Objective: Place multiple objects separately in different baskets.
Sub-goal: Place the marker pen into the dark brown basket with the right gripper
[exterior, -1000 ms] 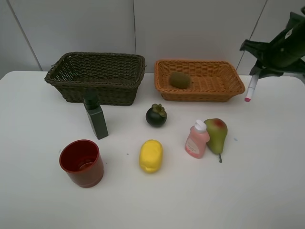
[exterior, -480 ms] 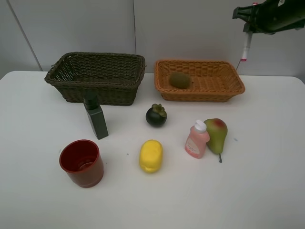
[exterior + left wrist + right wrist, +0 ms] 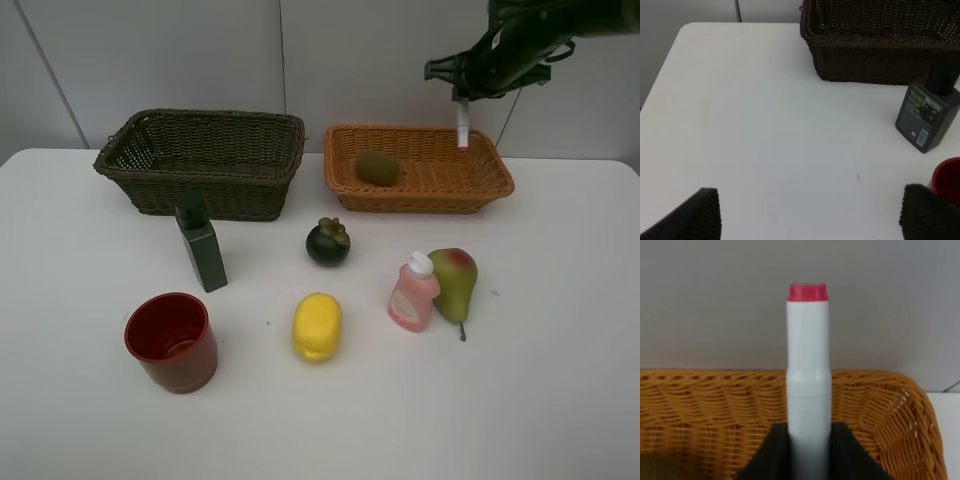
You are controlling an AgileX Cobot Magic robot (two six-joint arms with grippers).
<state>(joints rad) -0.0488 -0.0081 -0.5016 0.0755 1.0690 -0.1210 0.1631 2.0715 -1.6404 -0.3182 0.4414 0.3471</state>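
Note:
My right gripper [image 3: 462,97] is shut on the white pink-tipped marker [image 3: 462,126] and holds it tip down over the right part of the orange-tan basket [image 3: 497,184]. The right wrist view shows the marker [image 3: 808,380] between the fingers with the basket wall [image 3: 715,405] behind it. The brown kiwi [image 3: 377,167] lies in that basket. The dark brown-green basket [image 3: 200,195] holds nothing I can see. On the table stand the dark green bottle [image 3: 201,246], red cup [image 3: 172,341], mangosteen [image 3: 328,242], lemon [image 3: 317,326], pink bottle [image 3: 413,293] and pear [image 3: 455,281]. My left gripper [image 3: 810,215] is open over bare table.
The left wrist view shows the dark basket [image 3: 880,55], the green bottle [image 3: 928,116] and the cup's rim [image 3: 947,175]. A grey wall rises behind both baskets. The white table [image 3: 560,400] spreads to the front and right.
My right gripper has carried the marker leftwards, from beyond the orange-tan basket's right end to above its inside. Nothing else moved.

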